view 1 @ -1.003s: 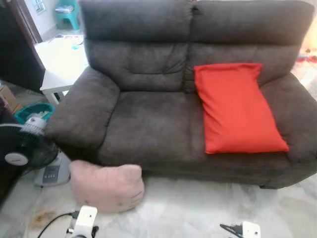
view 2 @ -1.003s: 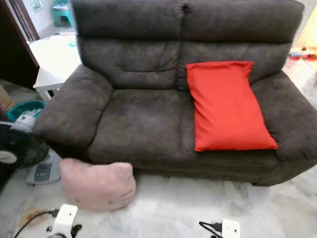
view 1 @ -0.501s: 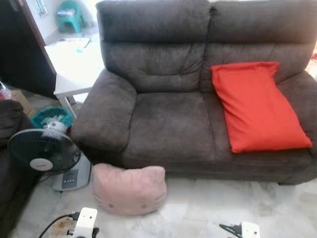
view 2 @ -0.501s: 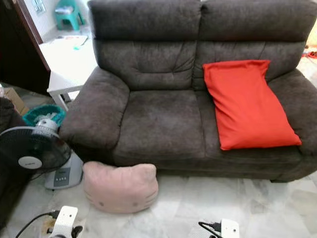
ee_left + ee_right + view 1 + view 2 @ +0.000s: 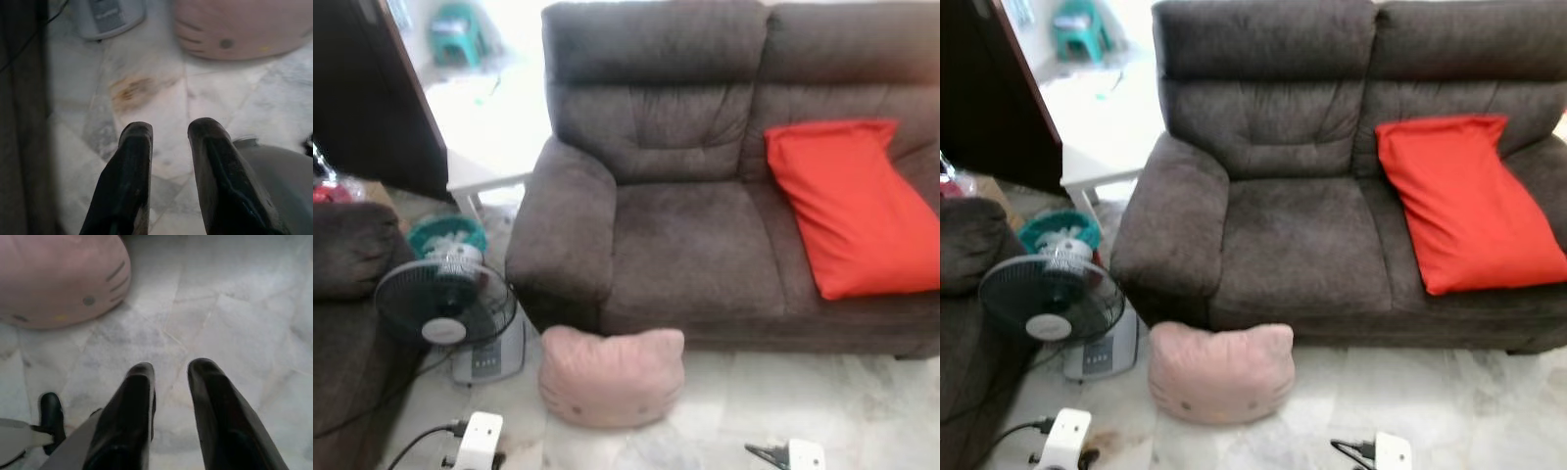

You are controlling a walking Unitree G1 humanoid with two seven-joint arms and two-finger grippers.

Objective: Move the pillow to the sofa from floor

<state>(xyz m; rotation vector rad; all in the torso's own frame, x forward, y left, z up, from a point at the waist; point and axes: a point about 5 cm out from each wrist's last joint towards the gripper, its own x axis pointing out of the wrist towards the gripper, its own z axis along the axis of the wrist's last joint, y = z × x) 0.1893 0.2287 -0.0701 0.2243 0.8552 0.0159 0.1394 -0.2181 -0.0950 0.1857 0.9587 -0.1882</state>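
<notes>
A pink cat-face pillow [image 5: 612, 377] lies on the pale marble floor, against the front of the dark brown sofa [image 5: 685, 225] below its left seat. The pillow [image 5: 239, 27] also shows in the left wrist view, and the pillow [image 5: 58, 279] in the right wrist view. My left gripper [image 5: 170, 128] hangs low over the floor, short of the pillow, open with nothing between its fingers. My right gripper [image 5: 171, 368] is also low and open over bare tiles, empty, with the pillow ahead of it.
A red pillow [image 5: 857, 206] leans on the sofa's right seat; the left seat is bare. A standing fan [image 5: 445, 304] is left of the pink pillow. Another dark couch arm [image 5: 347, 250], a teal basket [image 5: 445, 235] and a white table [image 5: 489, 171] lie further left.
The camera has swung left, so the whole scene has slid right in the picture. The fan and the left couch arm have come fully into view. The pink pillow has not moved.
</notes>
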